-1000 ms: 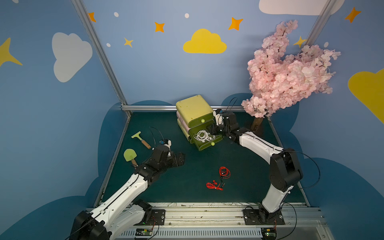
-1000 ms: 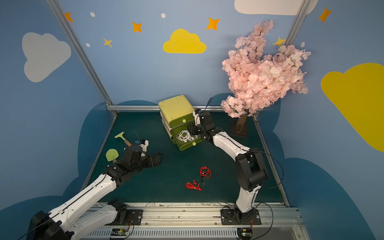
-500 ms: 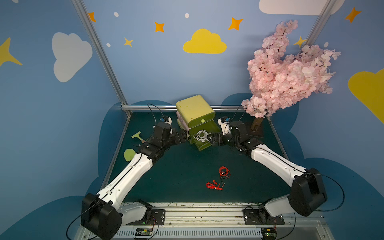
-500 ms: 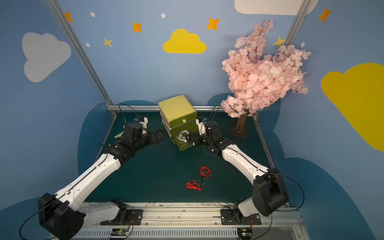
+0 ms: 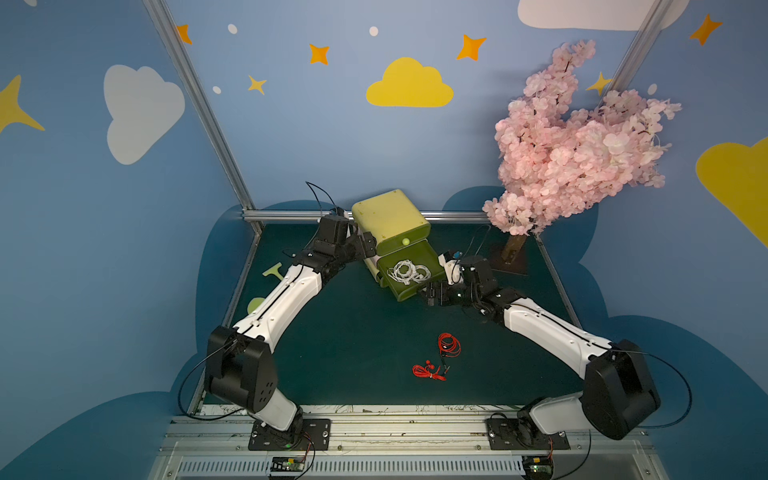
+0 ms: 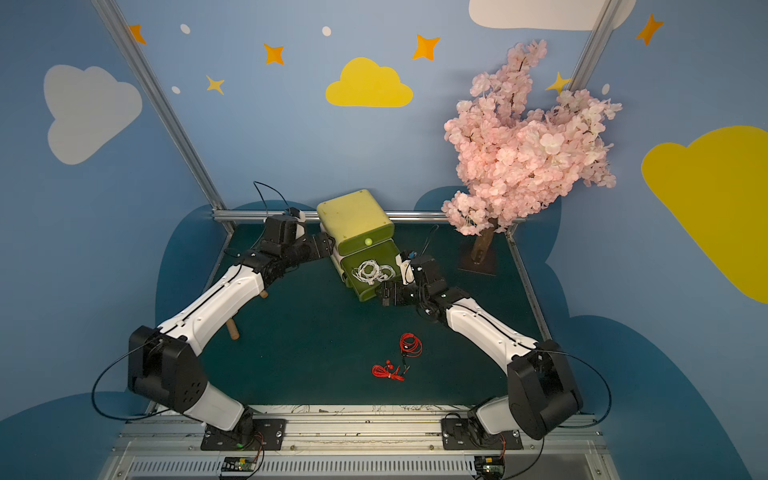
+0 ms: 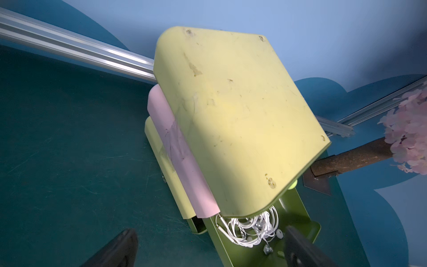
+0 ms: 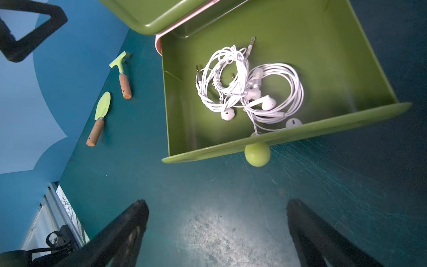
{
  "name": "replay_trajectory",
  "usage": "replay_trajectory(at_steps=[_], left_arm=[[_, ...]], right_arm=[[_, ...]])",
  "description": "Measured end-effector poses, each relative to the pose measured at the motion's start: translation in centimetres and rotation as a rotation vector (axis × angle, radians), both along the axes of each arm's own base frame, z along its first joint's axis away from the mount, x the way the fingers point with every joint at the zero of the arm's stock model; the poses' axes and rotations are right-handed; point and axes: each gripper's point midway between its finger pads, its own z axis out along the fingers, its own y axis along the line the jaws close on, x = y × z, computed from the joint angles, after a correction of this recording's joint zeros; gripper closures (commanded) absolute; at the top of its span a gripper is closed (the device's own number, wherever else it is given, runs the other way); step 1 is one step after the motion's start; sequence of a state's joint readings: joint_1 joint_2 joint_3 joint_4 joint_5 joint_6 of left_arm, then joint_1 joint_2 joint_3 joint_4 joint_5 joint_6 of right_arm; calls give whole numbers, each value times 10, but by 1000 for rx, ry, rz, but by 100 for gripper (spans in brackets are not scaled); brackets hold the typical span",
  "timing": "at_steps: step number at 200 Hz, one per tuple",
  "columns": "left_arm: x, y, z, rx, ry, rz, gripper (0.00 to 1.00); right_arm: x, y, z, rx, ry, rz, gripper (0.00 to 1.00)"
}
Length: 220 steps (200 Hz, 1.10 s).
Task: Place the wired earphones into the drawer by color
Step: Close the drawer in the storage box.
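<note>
THING: two red coiled wired earphones [image 5: 449,345] lie loose, well in front of the yellow-green plastic drawer cabinet [image 5: 390,216]; white wired earphones [image 8: 245,85] in its open drawer | HANDLING: light, limp, tangly (pinch the bunched coil) | FINGERS: left gripper [image 7: 210,230], right gripper [image 8: 218,203] flank the cabinet, spread, empty | NEARBY: wooden-handled toy rake [image 8: 122,76], trowel [image 8: 99,118] left of cabinet, not obstructing

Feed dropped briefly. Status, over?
Left claw, right claw open, empty. White earphones in open drawer. Two red earphones loose on mat, nothing blocking.
</note>
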<state>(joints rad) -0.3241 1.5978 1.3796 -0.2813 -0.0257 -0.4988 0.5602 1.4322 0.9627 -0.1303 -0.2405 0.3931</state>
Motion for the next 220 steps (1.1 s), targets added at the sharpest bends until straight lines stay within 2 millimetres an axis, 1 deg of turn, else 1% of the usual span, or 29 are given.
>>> replay_trajectory(at_steps=[34,52,75,92,136,220], left_arm=[[20,-5,-3,4,-1,1,0],[30,-6,-5,5,1,4,0],[38,-6,-9,10,6,8,0],[42,-4,-10,14,8,9,0],[49,-4,-9,22,4,8,0],[48,-5,-15,23,26,-4,0]], right_arm=[[2,3,-12,-7,33,-1,2],[7,6,-22,-18,56,-1,2],[13,11,-29,-25,74,0,1],[20,15,-30,-23,73,2,1],[36,25,-23,-10,43,8,1],[46,32,-26,-31,61,14,2]])
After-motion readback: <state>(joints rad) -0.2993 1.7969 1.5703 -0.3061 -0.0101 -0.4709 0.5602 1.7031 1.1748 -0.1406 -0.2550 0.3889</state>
